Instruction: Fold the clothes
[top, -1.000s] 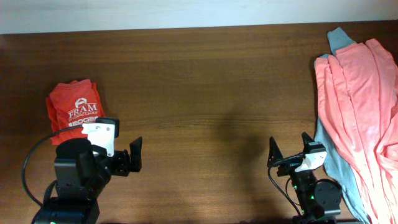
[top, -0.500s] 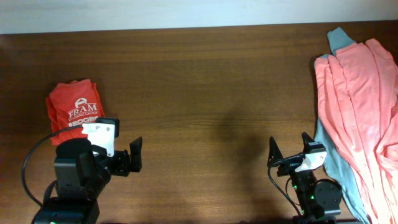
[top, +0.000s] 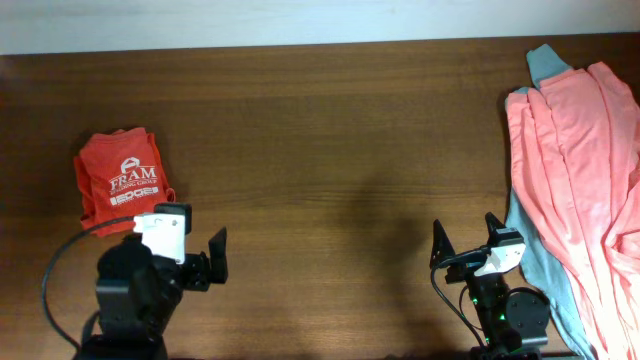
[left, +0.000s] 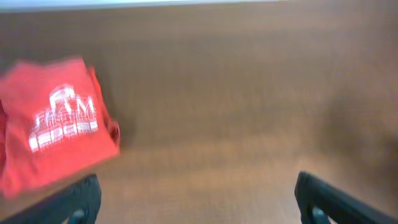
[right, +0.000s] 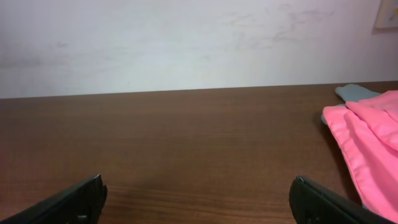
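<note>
Brown wooden table (top: 330, 150); white wall (right: 186, 43) behind far edge.

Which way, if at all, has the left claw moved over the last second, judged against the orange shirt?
Yes. In the overhead view the left claw has drawn back toward the robot, away from the orange shirt, which stayed put.

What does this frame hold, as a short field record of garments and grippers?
folded: red T-shirt, white FRAM print, on the robot's left
unfolded: pink garment, loose at the right edge, lying over a grey-blue garment
left gripper: open, empty, near the red T-shirt
right gripper: open, empty, beside the pink garment
surface: wooden table
</note>
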